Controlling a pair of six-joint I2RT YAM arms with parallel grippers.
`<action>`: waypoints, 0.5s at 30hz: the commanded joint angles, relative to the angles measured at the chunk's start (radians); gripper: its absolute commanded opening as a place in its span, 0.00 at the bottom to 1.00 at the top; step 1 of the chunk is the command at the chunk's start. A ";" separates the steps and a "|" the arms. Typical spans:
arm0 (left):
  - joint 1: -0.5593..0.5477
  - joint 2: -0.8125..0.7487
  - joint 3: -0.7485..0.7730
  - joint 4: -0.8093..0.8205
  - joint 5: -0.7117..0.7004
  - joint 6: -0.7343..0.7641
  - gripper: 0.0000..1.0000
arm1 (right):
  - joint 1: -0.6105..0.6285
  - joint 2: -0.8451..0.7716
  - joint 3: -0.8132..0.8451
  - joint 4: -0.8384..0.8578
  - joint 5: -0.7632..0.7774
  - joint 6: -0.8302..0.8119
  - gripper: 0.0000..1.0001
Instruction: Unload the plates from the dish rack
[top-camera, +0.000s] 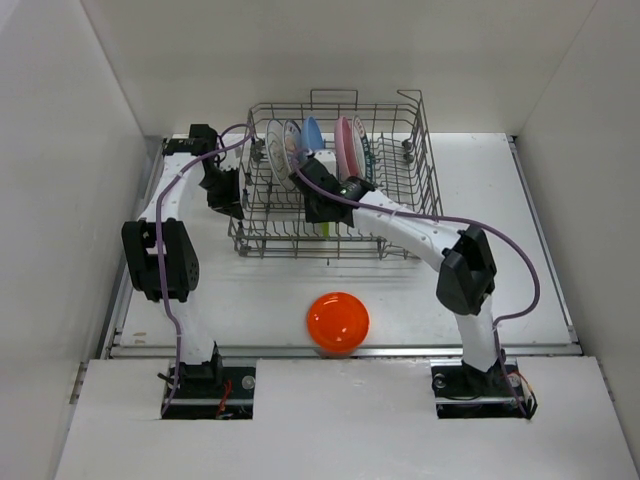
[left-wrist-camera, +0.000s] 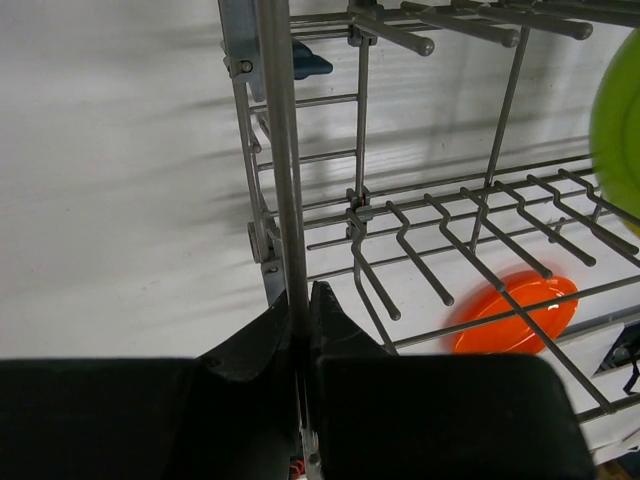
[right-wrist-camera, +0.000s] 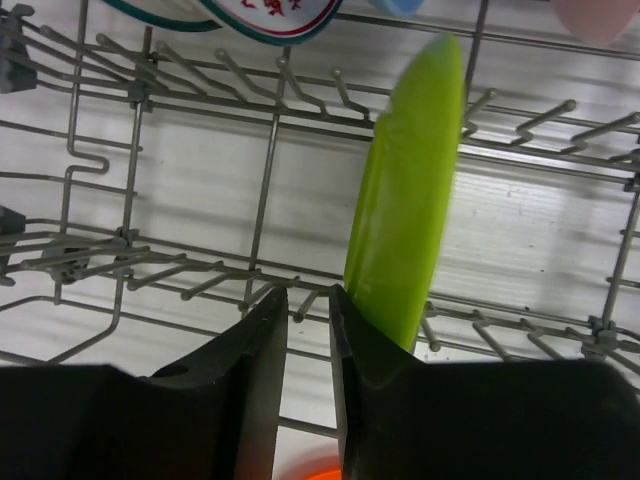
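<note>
The grey wire dish rack (top-camera: 400, 190) stands at the back of the table. Several plates stand upright in it: two white patterned ones (top-camera: 283, 148), a blue one (top-camera: 312, 132) and a pink one (top-camera: 345, 148). An orange plate (top-camera: 338, 321) lies flat on the table in front. My left gripper (top-camera: 228, 195) is shut on a wire of the rack's left wall (left-wrist-camera: 285, 180). My right gripper (right-wrist-camera: 308, 300) is inside the rack, its jaws a little apart with nothing between them. The lime green plate (right-wrist-camera: 405, 200) stands on edge just right of its right finger (right-wrist-camera: 365, 330).
White walls close in the table on the left, back and right. The rack's rows of upright tines (right-wrist-camera: 200, 270) lie around my right gripper. The orange plate shows through the rack wires in the left wrist view (left-wrist-camera: 515, 310).
</note>
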 joint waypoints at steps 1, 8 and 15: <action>0.015 -0.029 -0.042 -0.038 -0.028 0.006 0.00 | -0.006 -0.016 0.037 -0.027 0.047 -0.025 0.28; 0.015 -0.029 -0.042 -0.038 -0.028 0.006 0.00 | 0.005 -0.158 0.046 0.021 0.006 -0.086 0.45; 0.015 -0.020 -0.033 -0.038 -0.028 0.006 0.00 | 0.005 -0.252 0.002 0.063 -0.024 -0.096 0.51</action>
